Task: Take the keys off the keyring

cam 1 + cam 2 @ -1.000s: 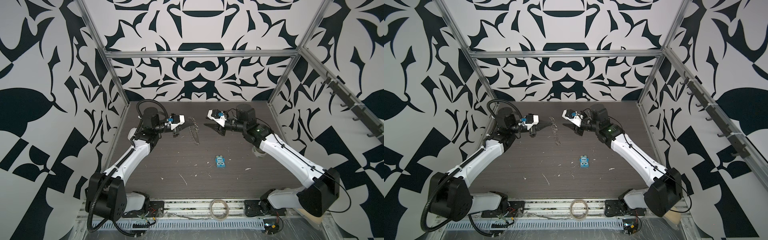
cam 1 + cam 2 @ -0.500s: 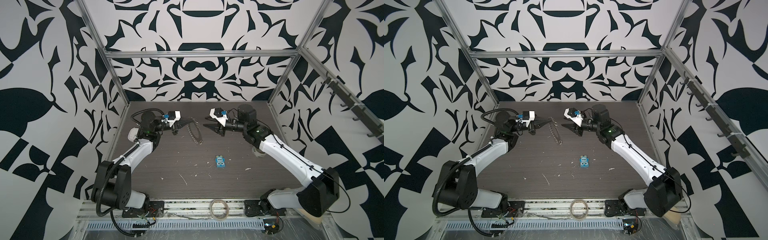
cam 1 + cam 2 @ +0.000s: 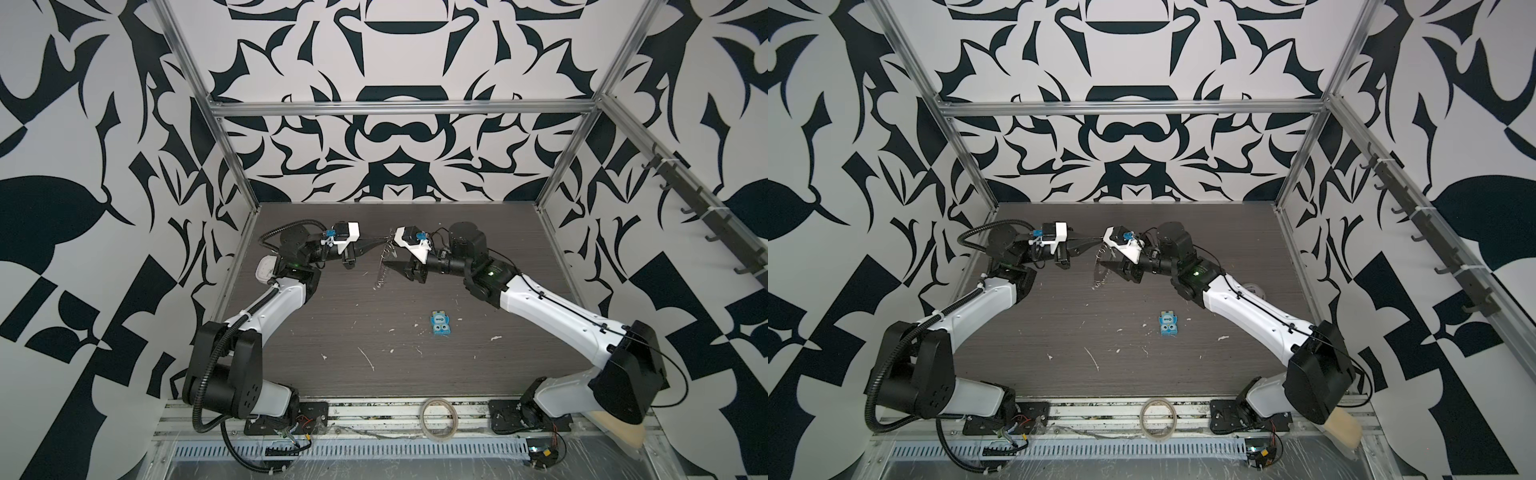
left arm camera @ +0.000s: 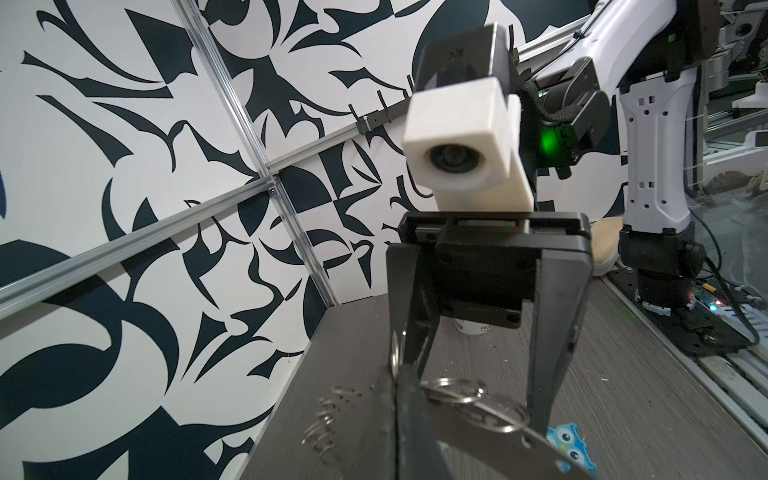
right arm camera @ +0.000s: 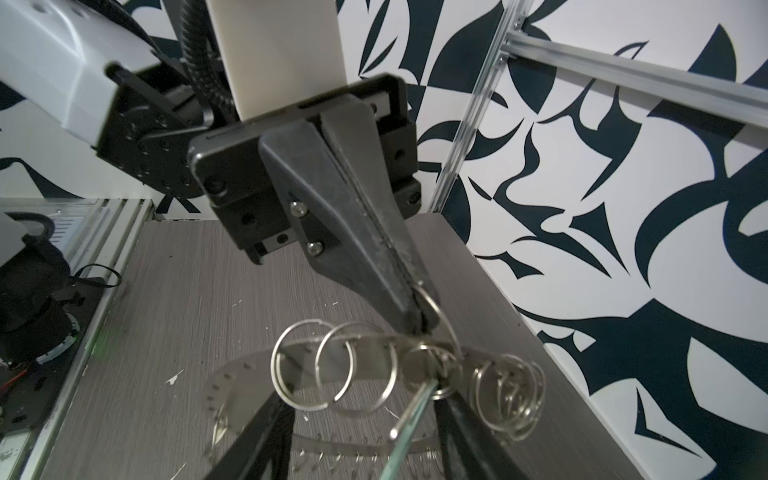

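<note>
Both arms wear smooth white shells between blocky black joints. The left arm (image 3: 270, 307) carries a ribbed black hose (image 3: 208, 374) looping round its shoulder block, and the right arm (image 3: 582, 324) has a thin black cable (image 3: 540, 293) clipped along its shell. A green light (image 4: 548, 143) glows on a black joint of each arm. Each wrist bears a white camera block (image 4: 461, 145) with a round dark lens and a blue plug (image 3: 331, 232). The left hand (image 5: 417, 320) has black wedge-shaped fingers fastened with silver screws (image 5: 314, 248); the right hand (image 4: 465, 386) has flat black fingers under a black crossbar
</note>
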